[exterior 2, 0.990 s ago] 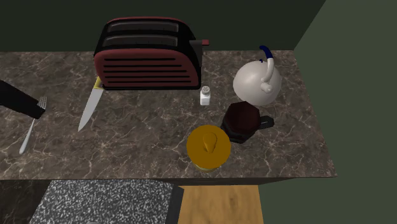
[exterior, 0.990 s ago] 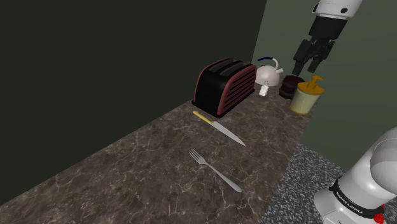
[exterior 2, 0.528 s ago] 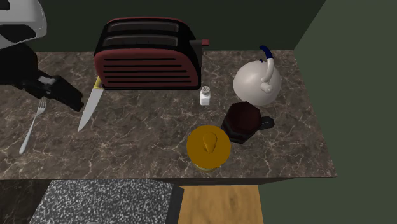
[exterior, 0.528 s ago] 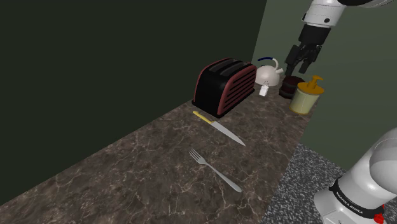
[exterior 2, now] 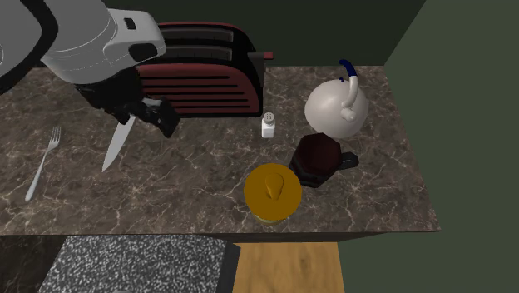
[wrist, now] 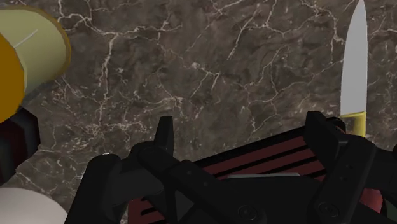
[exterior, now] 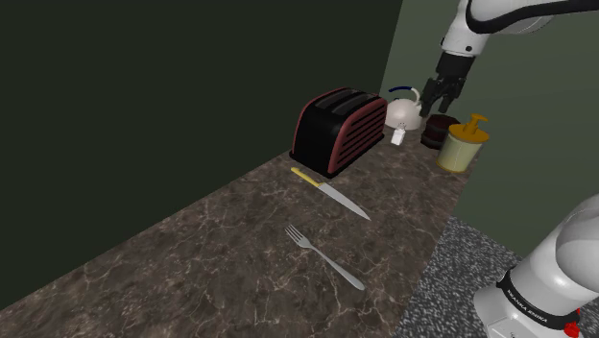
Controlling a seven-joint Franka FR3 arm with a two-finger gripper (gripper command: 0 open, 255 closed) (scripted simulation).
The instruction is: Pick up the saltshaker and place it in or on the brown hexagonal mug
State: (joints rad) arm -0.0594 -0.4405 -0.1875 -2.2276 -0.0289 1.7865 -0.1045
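Saltshaker (exterior 2: 269,125): you have one, mid-frame on bench (exterior 2: 191,193); one mug (exterior 2: 314,158) lower right; hand (exterior 2: 160,119) spread open, empty.

You're looking at a home kitchen: a dark marbled counter (exterior: 221,252) carries a red toaster (exterior: 338,130), a white kettle (exterior: 404,114), a knife (exterior: 332,194) and a fork (exterior: 324,256).

Red/blk toaster (exterior 2: 216,83), white saltshaker (exterior 2: 269,125), dk-brown mug (exterior 2: 316,158), yellow jar (exterior 2: 273,192), dk-brown counter (exterior 2: 191,183) w/ white veining.
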